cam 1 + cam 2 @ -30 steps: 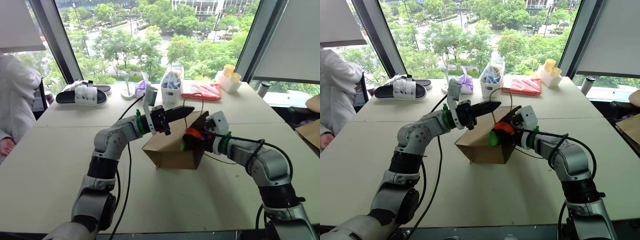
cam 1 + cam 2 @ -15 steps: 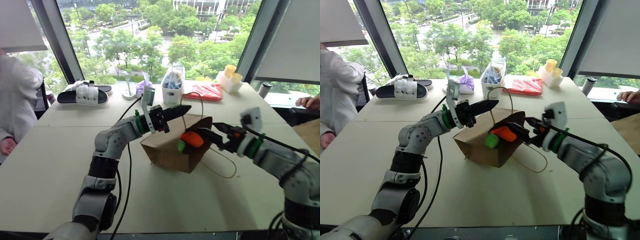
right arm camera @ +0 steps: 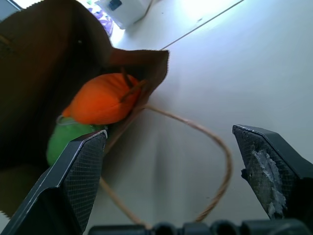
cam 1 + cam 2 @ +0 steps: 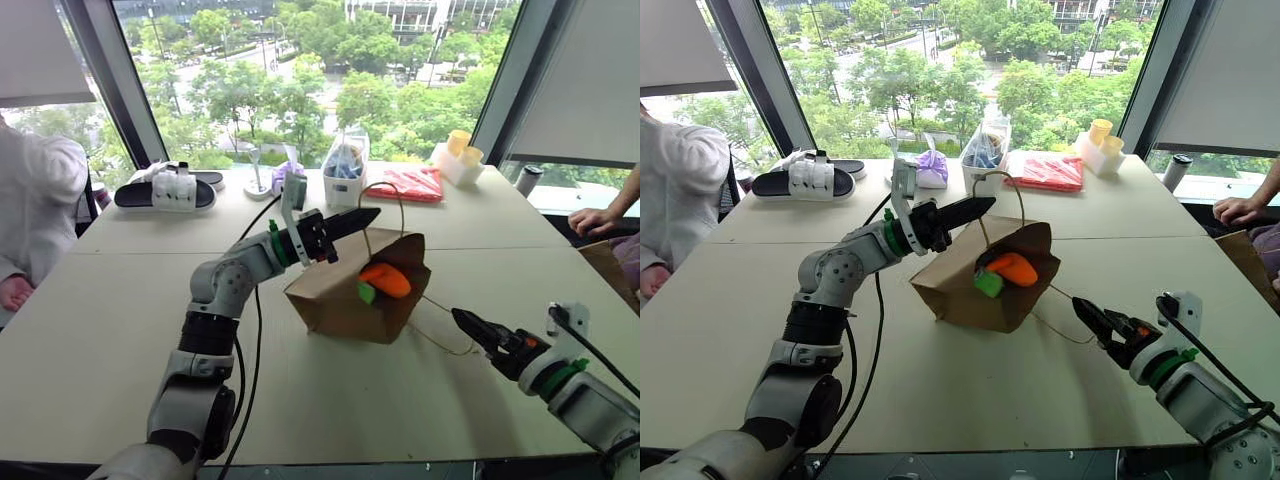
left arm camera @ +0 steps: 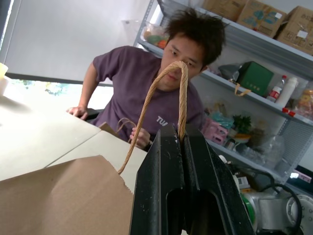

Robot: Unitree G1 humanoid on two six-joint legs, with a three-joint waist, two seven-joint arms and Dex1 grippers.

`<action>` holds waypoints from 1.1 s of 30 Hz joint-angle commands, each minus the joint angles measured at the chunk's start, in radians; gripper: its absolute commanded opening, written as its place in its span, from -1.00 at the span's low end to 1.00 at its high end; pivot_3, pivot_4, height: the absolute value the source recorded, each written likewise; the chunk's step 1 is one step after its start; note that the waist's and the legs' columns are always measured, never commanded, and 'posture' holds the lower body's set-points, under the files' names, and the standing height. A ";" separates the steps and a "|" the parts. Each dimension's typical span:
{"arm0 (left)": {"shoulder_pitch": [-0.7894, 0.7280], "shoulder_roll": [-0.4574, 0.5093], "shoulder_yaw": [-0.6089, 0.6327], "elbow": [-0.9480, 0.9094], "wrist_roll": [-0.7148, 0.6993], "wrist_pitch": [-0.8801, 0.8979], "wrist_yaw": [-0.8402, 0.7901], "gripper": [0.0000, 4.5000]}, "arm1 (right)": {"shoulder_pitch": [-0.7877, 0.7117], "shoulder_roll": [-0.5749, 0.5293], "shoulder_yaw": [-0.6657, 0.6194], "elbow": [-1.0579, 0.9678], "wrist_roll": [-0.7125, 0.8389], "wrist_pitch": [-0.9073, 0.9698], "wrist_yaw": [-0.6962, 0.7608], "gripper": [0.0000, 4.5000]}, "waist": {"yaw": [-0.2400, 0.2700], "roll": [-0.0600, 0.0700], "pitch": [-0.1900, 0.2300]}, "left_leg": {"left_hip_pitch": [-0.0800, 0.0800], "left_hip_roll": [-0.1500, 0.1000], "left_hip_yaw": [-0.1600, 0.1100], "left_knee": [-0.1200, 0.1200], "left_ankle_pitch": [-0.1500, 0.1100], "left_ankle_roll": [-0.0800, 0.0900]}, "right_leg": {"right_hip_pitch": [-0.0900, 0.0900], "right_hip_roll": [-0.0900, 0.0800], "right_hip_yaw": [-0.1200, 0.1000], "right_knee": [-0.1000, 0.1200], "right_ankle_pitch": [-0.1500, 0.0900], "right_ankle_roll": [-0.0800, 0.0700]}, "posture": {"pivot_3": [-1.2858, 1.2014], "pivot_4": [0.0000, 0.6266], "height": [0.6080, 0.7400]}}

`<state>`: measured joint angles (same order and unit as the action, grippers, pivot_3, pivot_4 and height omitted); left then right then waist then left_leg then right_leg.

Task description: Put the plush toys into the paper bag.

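Left eye view, surface: pale table (image 4: 120,330) under wide windows; sandals (image 4: 165,190), a clear plastic bag (image 4: 345,160) and a red packet (image 4: 405,182) along the far edge, upper centre.
Room: a person's hand (image 4: 597,220) at the right edge.
Paper bag: brown paper bag (image 4: 335,295) tipped at frame centre, mouth toward the right.
Plush toys: orange toy (image 4: 386,280) and green toy (image 4: 366,292) sit in the mouth.
Left gripper (image 4: 368,214): pressed together on the bag's handle (image 5: 171,88), above the bag.
Right gripper (image 4: 472,328): spread, holding nothing, lower right, apart from the bag.
Open room: bare tabletop in the lower left and lower centre.
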<state>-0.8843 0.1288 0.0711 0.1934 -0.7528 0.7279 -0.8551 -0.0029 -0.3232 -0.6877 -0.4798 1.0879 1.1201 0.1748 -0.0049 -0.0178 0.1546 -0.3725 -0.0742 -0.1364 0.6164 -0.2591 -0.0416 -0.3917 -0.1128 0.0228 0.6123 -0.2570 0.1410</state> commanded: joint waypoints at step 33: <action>-0.017 -0.009 0.006 -0.014 -0.002 -0.017 -0.009 -1.00 | 0.119 0.011 0.127 0.127 0.226 -0.272 -0.099 0.64 | -0.004 0.000 0.000 | 0.000 0.000 0.000 0.000 0.000 0.000 | 0.001 0.000 0.000 -0.001 0.000 0.000 | 0.03 -0.52 1.00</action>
<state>-0.8839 0.1196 0.0697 0.1940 -0.7514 0.7279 -0.8622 0.1220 -0.3136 -0.5537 -0.3446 1.2831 0.8695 0.0797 -0.0090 -0.0180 0.1546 -0.3727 -0.0744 -0.1366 0.6163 -0.2591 -0.0416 -0.3912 -0.1125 0.0224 0.6116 -0.2572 0.1411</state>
